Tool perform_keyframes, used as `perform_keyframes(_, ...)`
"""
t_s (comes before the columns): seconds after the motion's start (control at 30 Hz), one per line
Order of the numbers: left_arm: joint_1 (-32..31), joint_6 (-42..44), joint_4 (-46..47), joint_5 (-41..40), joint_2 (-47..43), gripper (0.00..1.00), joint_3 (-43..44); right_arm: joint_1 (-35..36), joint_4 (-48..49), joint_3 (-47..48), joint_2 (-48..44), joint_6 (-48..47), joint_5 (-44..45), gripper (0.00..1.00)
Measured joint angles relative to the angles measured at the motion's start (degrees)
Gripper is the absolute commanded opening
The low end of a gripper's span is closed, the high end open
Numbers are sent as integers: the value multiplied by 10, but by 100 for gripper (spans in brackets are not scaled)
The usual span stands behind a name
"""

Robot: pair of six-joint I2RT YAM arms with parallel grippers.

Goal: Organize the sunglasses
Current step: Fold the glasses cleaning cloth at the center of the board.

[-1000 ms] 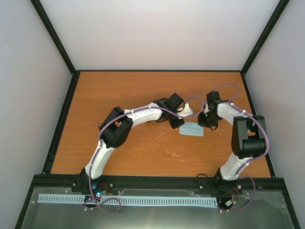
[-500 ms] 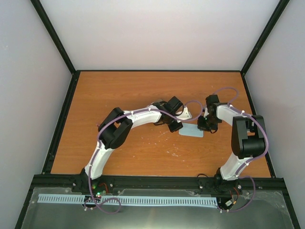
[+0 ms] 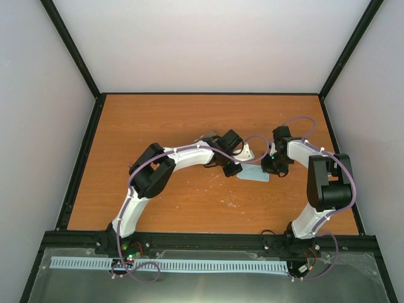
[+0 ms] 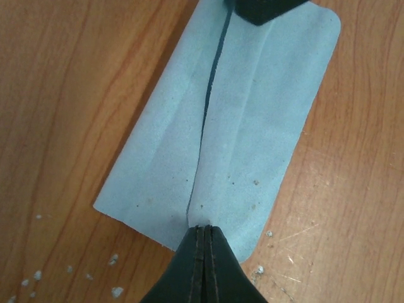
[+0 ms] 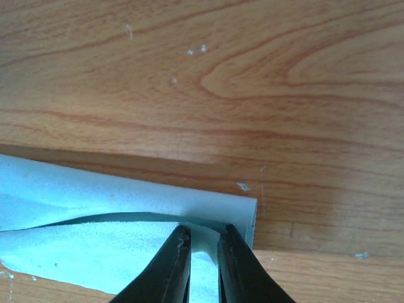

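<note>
Table (image 3: 158, 120): orange-brown wood, black rim, pale specks (image 4: 113, 259) scattered on it.
Left arm (image 3: 183, 154), right arm (image 3: 325, 183): white and black, both bent in toward the table's right half.
Cloth (image 4: 252, 126): pale blue, rectangular, lies between table centre and right edge, raised crease along its length.
Left claw (image 4: 203, 230): pressed together, pinching crease at one short end.
Right claw (image 5: 204, 237): tips slightly parted, at the opposite end.
Sunglasses: no view shows them; place cannot tell.
</note>
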Motion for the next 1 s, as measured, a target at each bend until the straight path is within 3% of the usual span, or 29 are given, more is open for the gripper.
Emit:
perform_keyframes(0.47,-12,0,10,0,-10,4,-39,0,24,-25,-19,4,-12,19)
perform_keyframes(0.53,-12,0,12,0,-13,10,-43,0,25,-29,-21,5,-14,20)
perform_keyframes(0.63,-12,1,17,-2,-17,30,-48,0,30,-35,-26,7,-17,28)
perform_keyframes(0.77,-12,-4,20,-7,-21,36,-52,0,33,-39,-31,14,-26,39)
perform_keyframes(1.0,-12,-4,23,-13,-30,38,-64,0,29,-47,-41,17,-30,38)
